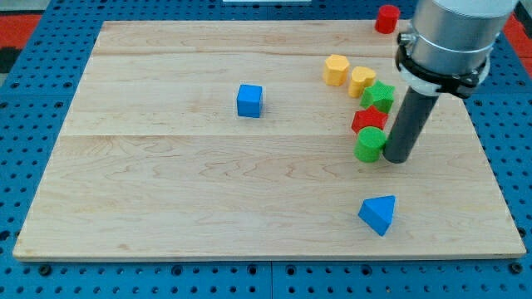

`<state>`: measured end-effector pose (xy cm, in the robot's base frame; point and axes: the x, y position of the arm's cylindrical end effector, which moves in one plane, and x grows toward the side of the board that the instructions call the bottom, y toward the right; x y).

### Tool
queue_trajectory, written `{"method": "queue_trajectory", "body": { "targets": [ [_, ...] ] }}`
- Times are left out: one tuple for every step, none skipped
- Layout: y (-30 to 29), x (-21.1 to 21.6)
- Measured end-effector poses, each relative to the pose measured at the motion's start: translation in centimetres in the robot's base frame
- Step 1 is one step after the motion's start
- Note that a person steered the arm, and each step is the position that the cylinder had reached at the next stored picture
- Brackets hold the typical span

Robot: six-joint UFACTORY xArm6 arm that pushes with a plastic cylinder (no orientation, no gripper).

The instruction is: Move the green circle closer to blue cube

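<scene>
eight blocks lie on the wooden tabletop, and only two matter here: the green circle, a short green cylinder towards the view's right, and the blue cube, well apart from it at about ten o'clock, near the board's middle. my tip stands at the circle's three o'clock side, touching it or just beside it; the gap is too fine to tell. there is no gripper on this arm, only the dark rod, so nothing is spread, pressed together or pinching. the step in hand looks like the start of the push: the tip is set behind the circle, on the side away from the cube, with the long slide not yet done. a red block, whose shape i cannot make out, touches the circle at twelve o'clock, with a green star above that, then a yellow heart and a yellow hexagon trailing towards eleven o'clock. a red cylinder stands on the board at the view's top, and a blue triangular block lies near the circle's six o'clock, clear of the route. the next move, i judge, calls for a push towards nine o'clock first, to free the circle from the red block, then a bend up towards ten o'clock; the tip should stay centred behind the circle, since a round block may roll off to one side.
</scene>
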<state>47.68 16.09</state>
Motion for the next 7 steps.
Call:
{"method": "queue_trajectory", "body": {
  "targets": [
    [-2.7,-1.1],
    [-7.2,-1.6],
    [-10.6,-1.6],
    [-10.9,-2.7],
    [-11.2,-3.8],
    [-11.2,-5.2],
    [-11.2,-6.8]
  ]
}}
